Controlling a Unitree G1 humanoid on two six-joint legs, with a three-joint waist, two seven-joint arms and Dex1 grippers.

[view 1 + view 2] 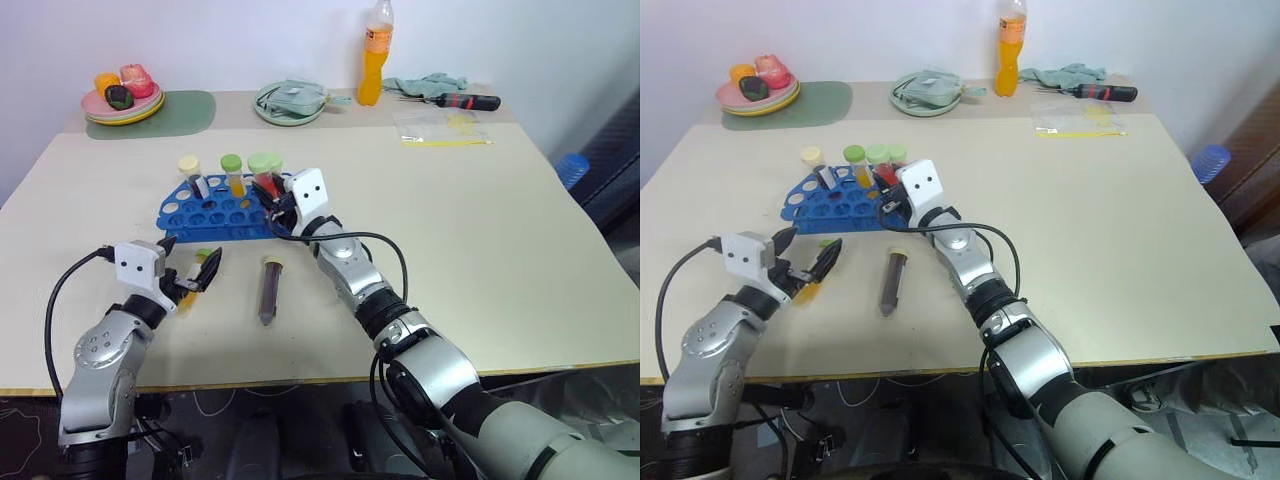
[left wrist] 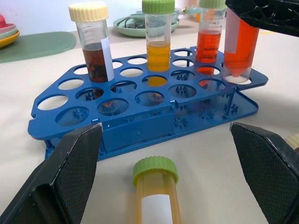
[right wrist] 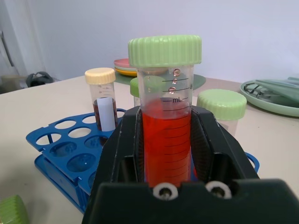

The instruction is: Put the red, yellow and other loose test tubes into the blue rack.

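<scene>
Red tube [image 3: 167,140], "mL" legible, pinched upright in right jaws, seemingly over blue rack [image 2: 140,116]; left jaws spread.

You're losing the red tube's [image 3: 167,140] base behind the right gripper's fingers [image 3: 126,154], and the picture's edge is cutting off the yellow tube [image 2: 156,196] (label text unreadable).
</scene>
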